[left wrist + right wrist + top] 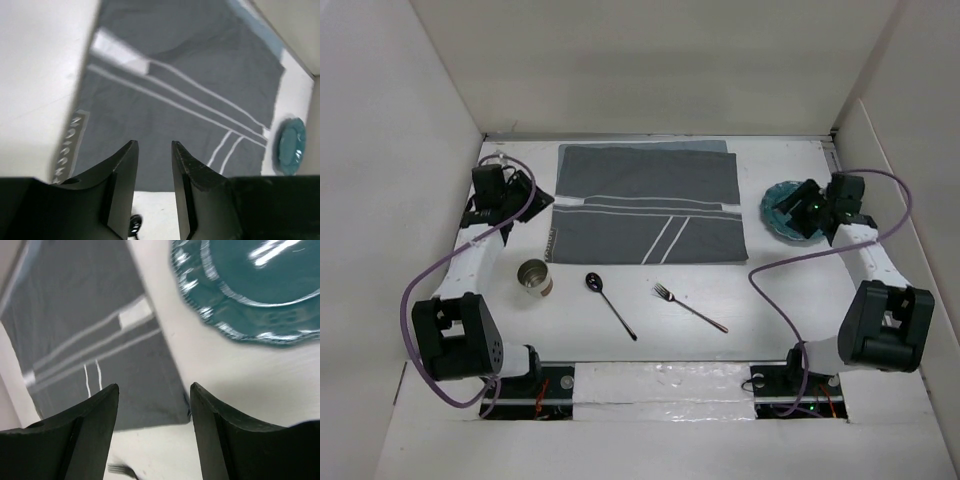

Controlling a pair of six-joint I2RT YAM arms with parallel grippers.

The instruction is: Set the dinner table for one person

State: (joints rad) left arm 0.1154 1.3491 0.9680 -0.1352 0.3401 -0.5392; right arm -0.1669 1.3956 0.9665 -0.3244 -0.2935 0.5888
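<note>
Top external view: the white bench [770, 310] lies under everything, carrying mat [645, 205], plate [777, 212], cup [534, 277], spoon [610, 305] and fork [688, 307]. The right claw [155, 390] hangs apart and empty near the plate. The left claw [152, 150] hangs apart and empty over the mat's edge. The thin plate rim could slip from a pinch, and a low left claw could rumple the mat.

The teal plate [776, 206] is partly covered by the right end effector [800, 212] in the top view and is cut off at two edges in the right wrist view. Only blurred tines of the fork [120, 469] are seen (at the bottom edge). In the left wrist view, the spoon [135, 222] is hidden beyond its bowl.
</note>
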